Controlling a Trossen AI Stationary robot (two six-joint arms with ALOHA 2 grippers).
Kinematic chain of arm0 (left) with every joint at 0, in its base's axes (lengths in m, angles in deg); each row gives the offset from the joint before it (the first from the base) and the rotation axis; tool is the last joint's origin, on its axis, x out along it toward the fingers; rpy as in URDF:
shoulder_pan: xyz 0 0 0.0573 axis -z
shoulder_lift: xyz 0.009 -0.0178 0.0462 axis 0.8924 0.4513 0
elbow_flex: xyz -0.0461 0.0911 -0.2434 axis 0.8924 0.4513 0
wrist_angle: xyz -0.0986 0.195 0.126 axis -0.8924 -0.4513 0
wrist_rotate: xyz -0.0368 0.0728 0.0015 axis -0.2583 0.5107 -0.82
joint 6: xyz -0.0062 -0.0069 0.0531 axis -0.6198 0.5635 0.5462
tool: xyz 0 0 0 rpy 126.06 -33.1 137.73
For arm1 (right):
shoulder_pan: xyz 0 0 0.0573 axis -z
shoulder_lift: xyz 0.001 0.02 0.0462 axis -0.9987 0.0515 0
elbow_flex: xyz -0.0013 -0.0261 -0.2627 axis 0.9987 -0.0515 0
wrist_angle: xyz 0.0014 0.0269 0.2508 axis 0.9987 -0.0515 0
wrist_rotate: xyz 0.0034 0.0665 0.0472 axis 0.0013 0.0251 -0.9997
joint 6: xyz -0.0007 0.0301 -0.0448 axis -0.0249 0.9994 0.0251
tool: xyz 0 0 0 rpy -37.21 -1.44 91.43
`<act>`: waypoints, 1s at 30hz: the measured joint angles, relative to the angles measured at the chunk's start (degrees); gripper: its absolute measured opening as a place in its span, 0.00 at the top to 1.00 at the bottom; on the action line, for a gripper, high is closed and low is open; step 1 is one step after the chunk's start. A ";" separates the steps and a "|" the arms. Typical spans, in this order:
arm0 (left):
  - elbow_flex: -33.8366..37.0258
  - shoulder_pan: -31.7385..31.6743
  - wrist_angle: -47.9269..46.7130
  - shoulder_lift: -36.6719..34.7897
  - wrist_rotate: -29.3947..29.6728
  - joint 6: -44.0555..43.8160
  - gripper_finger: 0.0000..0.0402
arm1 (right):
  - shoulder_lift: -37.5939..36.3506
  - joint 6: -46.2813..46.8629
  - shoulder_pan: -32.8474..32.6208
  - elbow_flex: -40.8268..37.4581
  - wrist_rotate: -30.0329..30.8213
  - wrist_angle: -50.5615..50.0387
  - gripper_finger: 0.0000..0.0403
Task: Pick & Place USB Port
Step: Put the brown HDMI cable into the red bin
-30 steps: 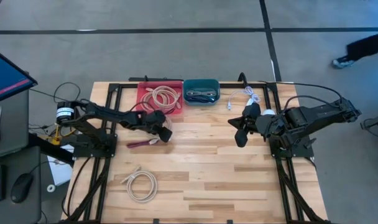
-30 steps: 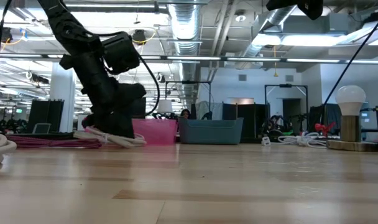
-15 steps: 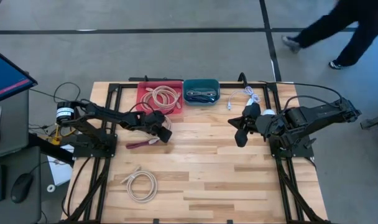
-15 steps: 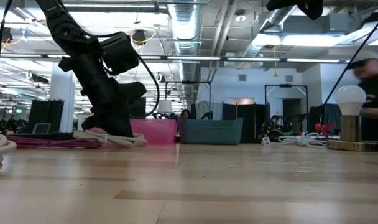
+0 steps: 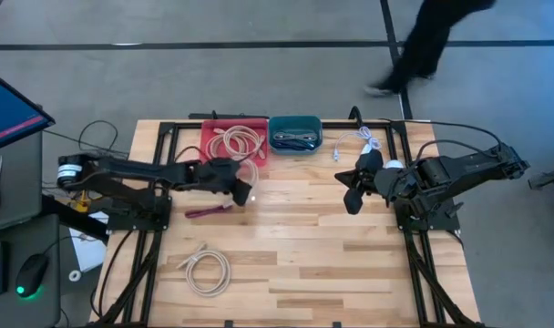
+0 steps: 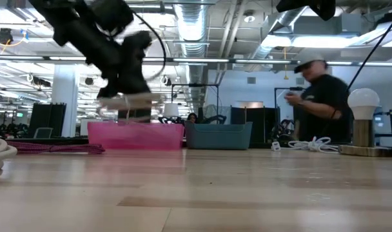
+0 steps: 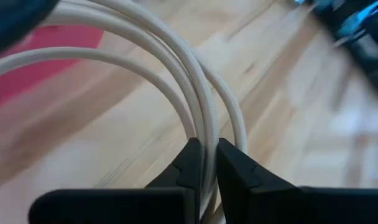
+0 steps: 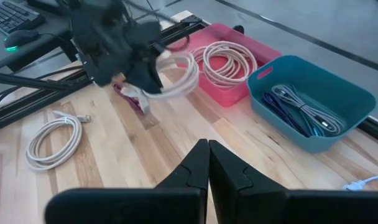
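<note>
A: Left gripper (image 5: pixel 241 189) is now carrying the white cable coil (image 8: pixel 176 76) clear of the table; a second ago it was pressing low on the wood.

B: Fingers (image 7: pixel 188 167) are pinching the strands. The pink bin (image 5: pixel 219 137) is sitting just beyond it, so a drop looks near.

A: Right gripper (image 8: pixel 207 163) is idling, fingers together.

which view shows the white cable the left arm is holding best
The right wrist view: the whole coiled white cable hangs in the left end effector beside the pink bin. The left wrist view shows only strands at the fingers; the high view shows it small; the low view blurs it.
</note>
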 joint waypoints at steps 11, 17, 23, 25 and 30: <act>-1.85 0.64 0.08 -17.11 13.59 4.42 0.93 | 0.01 0.00 0.04 0.00 0.38 0.07 1.00; -6.81 -3.62 0.11 -18.66 15.56 11.65 0.93 | 0.01 0.02 1.11 0.00 0.39 0.11 1.00; -8.57 -12.34 0.07 -15.84 11.46 14.62 0.93 | 0.00 0.00 2.72 0.00 0.32 0.11 1.00; -8.59 -15.61 0.08 -14.42 8.73 14.57 0.93 | 0.01 0.00 3.05 0.00 0.31 0.00 1.00; -8.61 -22.73 0.09 -9.53 2.68 14.40 0.93 | 0.01 -0.02 3.08 0.00 0.19 -1.67 1.00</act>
